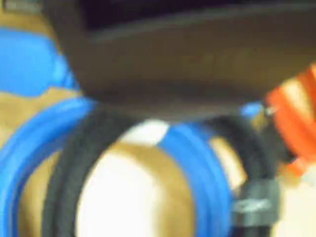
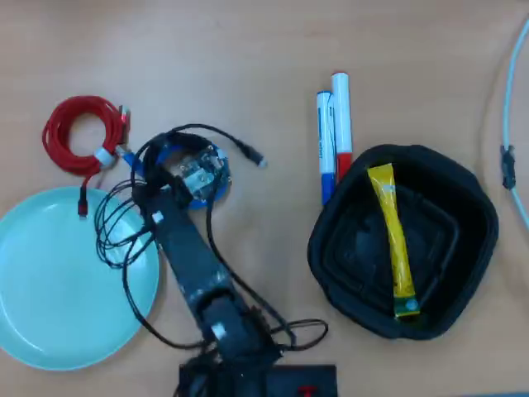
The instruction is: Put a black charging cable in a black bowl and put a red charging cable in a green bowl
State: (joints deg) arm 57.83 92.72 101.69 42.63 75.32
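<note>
No legible writing: black charging cable (image 1: 74, 168), yellow packet (image 2: 393, 241).

Legible text, labels, brands, numbers, signs: I can read none in either view.

- Wrist view: too blurred. The grey band on the black charging cable (image 1: 256, 205) carries pale marks I cannot make out.
- Overhead view: the yellow tube (image 2: 393, 240) in the black bowl (image 2: 471, 248), and the blue marker (image 2: 325, 149) and red marker (image 2: 341, 124) just to its left, show no lettering I can resolve.
- A red mark on the arm's dark base (image 2: 302, 385) at the near edge is too small to tell.
</note>
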